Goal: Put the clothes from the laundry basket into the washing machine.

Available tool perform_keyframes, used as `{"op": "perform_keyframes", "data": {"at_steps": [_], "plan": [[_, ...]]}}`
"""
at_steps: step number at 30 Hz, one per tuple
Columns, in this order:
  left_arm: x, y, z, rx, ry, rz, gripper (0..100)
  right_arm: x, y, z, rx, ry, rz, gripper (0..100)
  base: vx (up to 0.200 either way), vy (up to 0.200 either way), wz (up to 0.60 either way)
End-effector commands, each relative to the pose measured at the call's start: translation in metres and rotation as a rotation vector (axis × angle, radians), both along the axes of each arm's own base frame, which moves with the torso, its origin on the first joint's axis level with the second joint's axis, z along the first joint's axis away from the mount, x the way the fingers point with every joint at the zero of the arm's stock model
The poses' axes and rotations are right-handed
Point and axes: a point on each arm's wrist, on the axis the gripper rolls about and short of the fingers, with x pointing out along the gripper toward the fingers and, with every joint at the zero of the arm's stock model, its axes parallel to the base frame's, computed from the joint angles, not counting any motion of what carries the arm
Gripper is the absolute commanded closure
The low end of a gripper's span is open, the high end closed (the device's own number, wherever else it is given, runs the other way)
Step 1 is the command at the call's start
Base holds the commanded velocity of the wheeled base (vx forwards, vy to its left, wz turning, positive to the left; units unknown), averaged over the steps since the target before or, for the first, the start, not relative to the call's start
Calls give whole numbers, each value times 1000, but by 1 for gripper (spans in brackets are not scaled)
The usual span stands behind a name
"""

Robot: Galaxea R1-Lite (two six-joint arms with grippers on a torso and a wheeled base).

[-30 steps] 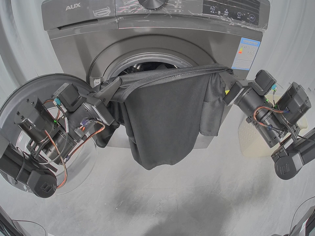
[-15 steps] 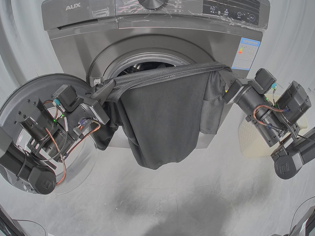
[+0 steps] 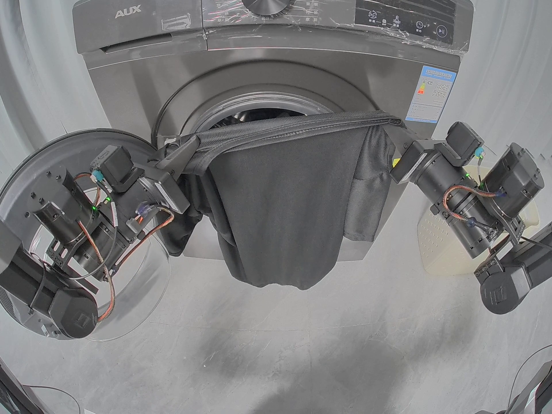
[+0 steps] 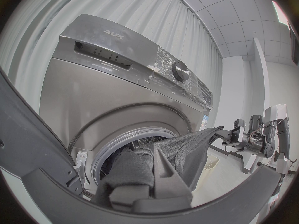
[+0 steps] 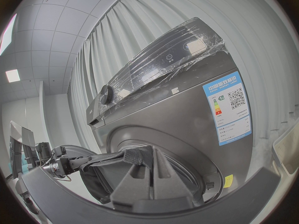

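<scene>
Left end effector [image 3: 192,144] clamped on dark garment [image 3: 282,202] at waistband end, shifted slightly in last second. Garment stretched taut across washing machine [image 3: 144,81] drum mouth, hem now higher off floor [image 3: 345,340]. Right end effector [image 3: 401,129] pinches opposite end, barely shifted. Laundry basket [image 3: 443,248] beyond it. Likely lining up for push into drum; garment still outside.

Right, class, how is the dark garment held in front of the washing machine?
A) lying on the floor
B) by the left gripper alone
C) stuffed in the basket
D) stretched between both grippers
D: the left gripper and right gripper each clamp one end of the dark garment, its top edge taut between them.
</scene>
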Motion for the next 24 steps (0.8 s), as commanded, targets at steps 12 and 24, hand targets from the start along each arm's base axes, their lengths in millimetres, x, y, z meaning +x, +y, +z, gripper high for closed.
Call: {"op": "perform_keyframes", "data": {"at_steps": [12,24], "plan": [[-2,-6,2,-5,-8,-23,100,1,0,-2,-1,6,0,100,0,0,0],[-13,-59,11,-30,-35,-178,100,-9,27,-72,-110,235,97,100,0,0,0]]}}
